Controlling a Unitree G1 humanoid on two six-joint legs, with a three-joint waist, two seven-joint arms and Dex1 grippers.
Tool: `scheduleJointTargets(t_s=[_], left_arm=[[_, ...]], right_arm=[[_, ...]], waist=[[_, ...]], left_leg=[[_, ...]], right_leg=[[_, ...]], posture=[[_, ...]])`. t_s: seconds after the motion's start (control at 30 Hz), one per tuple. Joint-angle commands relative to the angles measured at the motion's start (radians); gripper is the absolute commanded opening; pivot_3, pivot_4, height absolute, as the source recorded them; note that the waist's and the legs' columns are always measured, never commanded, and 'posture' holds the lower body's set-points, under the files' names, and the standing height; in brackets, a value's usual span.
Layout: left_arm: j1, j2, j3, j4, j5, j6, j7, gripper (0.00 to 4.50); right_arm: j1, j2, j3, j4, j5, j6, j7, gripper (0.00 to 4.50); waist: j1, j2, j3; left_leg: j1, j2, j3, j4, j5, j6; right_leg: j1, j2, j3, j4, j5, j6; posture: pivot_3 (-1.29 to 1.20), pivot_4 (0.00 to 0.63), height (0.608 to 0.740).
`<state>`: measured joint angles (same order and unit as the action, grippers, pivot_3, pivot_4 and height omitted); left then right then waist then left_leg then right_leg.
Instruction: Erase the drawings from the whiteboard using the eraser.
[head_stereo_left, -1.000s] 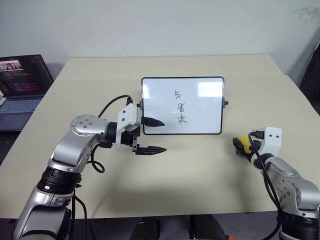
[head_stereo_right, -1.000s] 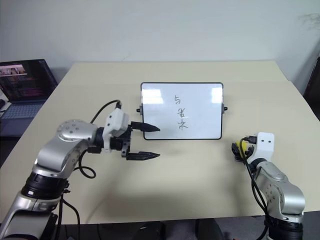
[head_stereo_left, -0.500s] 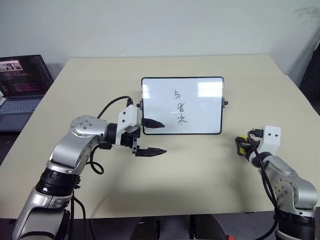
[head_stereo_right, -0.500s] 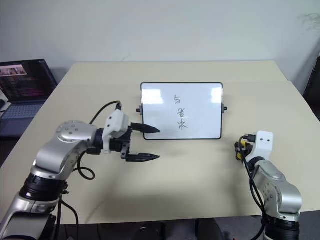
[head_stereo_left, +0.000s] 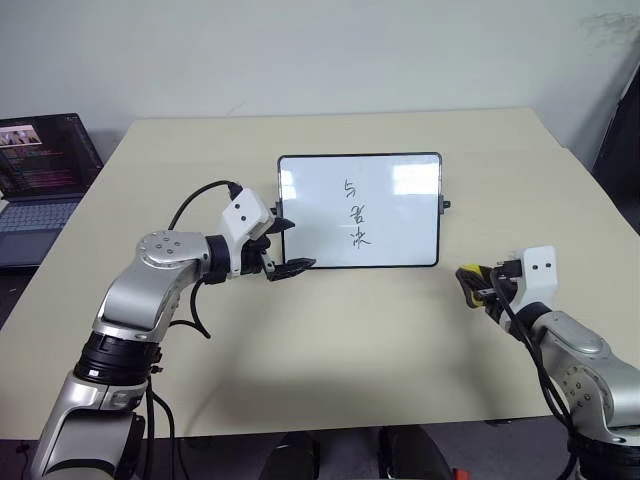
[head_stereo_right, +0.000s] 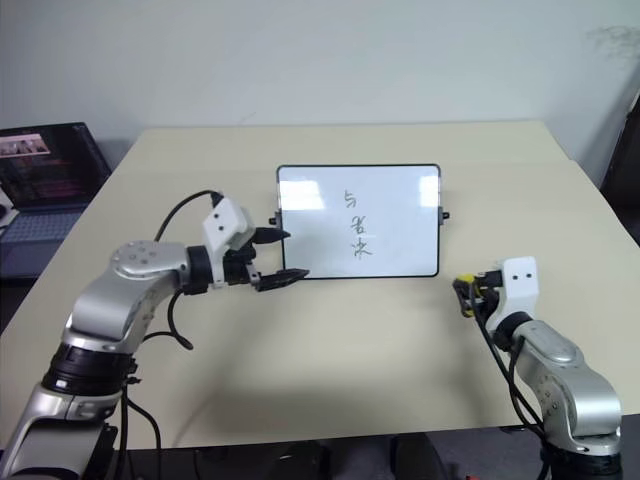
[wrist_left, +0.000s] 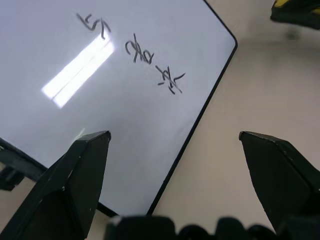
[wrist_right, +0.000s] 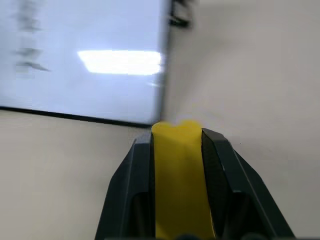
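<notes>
The whiteboard (head_stereo_left: 385, 185) lies mid-table, a thin black frame around glossy white. The drawings (head_stereo_left: 354, 214) are three small black squiggles in a column near its middle, and they show in the left wrist view as drawings (wrist_left: 134, 51) too. My left gripper (head_stereo_left: 283, 247) is open at the board's near-left corner, one finger over the frame. My right gripper (head_stereo_left: 472, 284) hovers off the board's right side, shut on the yellow eraser (wrist_right: 180, 170), which sits squeezed between the two black fingers (wrist_right: 219, 165).
A laptop (head_stereo_left: 40, 165) with a lit screen stands off the table's left edge. The beige table (head_stereo_left: 340, 340) has bare room in front of the board and behind it. A dark object (head_stereo_left: 620, 140) stands at the far right.
My right gripper closed on the eraser, then rose and shifted left with it. My left gripper moved up to the board's near-left corner and turned.
</notes>
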<state>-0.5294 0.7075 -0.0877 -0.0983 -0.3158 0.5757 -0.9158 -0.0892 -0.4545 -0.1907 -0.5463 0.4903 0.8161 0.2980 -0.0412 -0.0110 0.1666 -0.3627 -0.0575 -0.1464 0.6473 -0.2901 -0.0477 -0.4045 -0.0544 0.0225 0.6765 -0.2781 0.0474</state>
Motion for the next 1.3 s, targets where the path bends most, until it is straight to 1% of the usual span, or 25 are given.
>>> scheduleJointTargets(t_s=[0.03,0.13,0.2,0.27,0.3,0.43,0.6,0.7,0.8,0.93,1.17,1.3], left_arm=[[-0.019,-0.017,0.059,-0.033,0.001,0.056,0.089,4.5],[-0.028,-0.052,0.07,-0.018,0.018,0.065,0.16,4.5],[-0.036,-0.074,0.08,-0.013,0.017,0.076,0.196,4.5],[-0.046,-0.094,0.089,-0.002,0.019,0.087,0.232,4.5],[-0.05,-0.101,0.093,0.006,0.018,0.095,0.243,4.5],[-0.075,-0.124,0.086,0.043,0.04,0.101,0.289,4.5],[-0.101,-0.126,0.093,0.058,0.046,0.112,0.313,4.5],[-0.114,-0.123,0.098,0.072,0.051,0.115,0.323,4.5],[-0.149,-0.116,0.074,0.071,0.049,0.118,0.292,4.5],[-0.167,-0.106,0.075,0.099,0.045,0.119,0.262,4.5],[-0.175,-0.084,0.078,0.126,0.032,0.131,0.199,4.5],[-0.182,-0.078,0.088,0.153,0.037,0.133,0.189,4.5]], right_arm=[[-0.097,-0.03,0.063,-0.055,-0.001,-0.041,0.055,0.96],[-0.207,-0.047,0.168,-0.024,-0.066,-0.079,0.082,0.96],[-0.283,-0.039,0.248,0.02,-0.123,-0.129,0.099,0.96],[-0.406,0.007,0.357,0.132,-0.212,-0.226,0.114,0.96],[-0.446,0.027,0.388,0.177,-0.242,-0.26,0.117,0.96],[-0.622,0.128,0.457,0.403,-0.335,-0.402,0.132,0.96],[-0.762,0.167,0.478,0.631,-0.434,-0.581,0.159,0.96],[-0.802,0.174,0.475,0.728,-0.478,-0.665,0.164,0.96],[-0.864,0.181,0.47,0.88,-0.526,-0.772,0.149,0.96],[-0.93,0.203,0.468,1.083,-0.576,-0.892,0.133,0.96],[-1.04,0.255,0.467,1.4,-0.642,-1.046,0.083,0.96],[-1.078,0.282,0.473,1.54,-0.671,-1.07,0.076,0.96]], waist=[[-0.002,0.0,0.0],[0.0,-0.001,0.0],[0.0,-0.001,0.0],[-0.002,-0.001,0.0],[-0.005,-0.002,0.0],[-0.007,-0.002,0.0],[-0.004,-0.002,-0.001],[-0.004,-0.002,-0.001],[-0.007,-0.002,-0.001],[-0.016,-0.002,-0.001],[-0.032,-0.002,-0.001],[-0.044,-0.003,-0.001]], left_leg=[[0.0,0.0,0.0,0.0,0.0,0.0],[0.0,0.0,-0.001,0.002,0.0,0.0],[0.0,0.0,-0.001,0.002,0.0,0.0],[0.0,0.0,-0.002,0.002,0.0,-0.001],[0.0,0.0,-0.001,0.003,0.001,-0.001],[-0.001,0.0,-0.001,0.002,0.003,-0.005],[-0.002,-0.001,-0.001,0.002,0.003,-0.006],[-0.003,-0.001,-0.001,0.002,0.003,-0.006],[-0.002,-0.001,-0.001,0.001,0.003,-0.006],[-0.002,-0.001,0.0,0.001,0.003,-0.006],[-0.002,0.0,0.005,0.0,0.003,-0.006],[-0.002,0.0,0.011,-0.001,0.003,-0.006]], right_leg=[[0.0,0.0,0.0,0.0,0.0,0.0],[0.0,0.0,0.0,0.002,0.0,0.0],[0.0,0.0,-0.001,0.002,0.0,0.0],[0.0,0.0,-0.001,0.002,0.0,0.0],[-0.001,0.0,-0.001,0.002,0.0,0.0],[-0.002,0.0,-0.001,0.002,0.0,-0.001],[-0.003,-0.001,-0.001,0.0,0.0,-0.001],[-0.004,-0.001,-0.001,0.0,0.0,-0.001],[-0.004,-0.001,-0.001,0.001,0.001,-0.001],[-0.004,-0.001,0.0,0.002,0.001,-0.001],[-0.008,-0.001,0.005,0.003,0.001,-0.001],[-0.01,-0.001,0.011,0.004,0.001,-0.001]], posture=[[0.0,0.15,0.74],[0.0,0.15,0.74],[0.0,0.15,0.74],[0.0,0.15,0.74],[0.0,0.15,0.74],[0.0,0.15,0.74],[0.0,0.15,0.74],[0.0,0.15,0.74],[0.0,0.15,0.74],[0.0,0.15,0.74],[0.0,0.15,0.74],[0.0,0.15,0.74]])
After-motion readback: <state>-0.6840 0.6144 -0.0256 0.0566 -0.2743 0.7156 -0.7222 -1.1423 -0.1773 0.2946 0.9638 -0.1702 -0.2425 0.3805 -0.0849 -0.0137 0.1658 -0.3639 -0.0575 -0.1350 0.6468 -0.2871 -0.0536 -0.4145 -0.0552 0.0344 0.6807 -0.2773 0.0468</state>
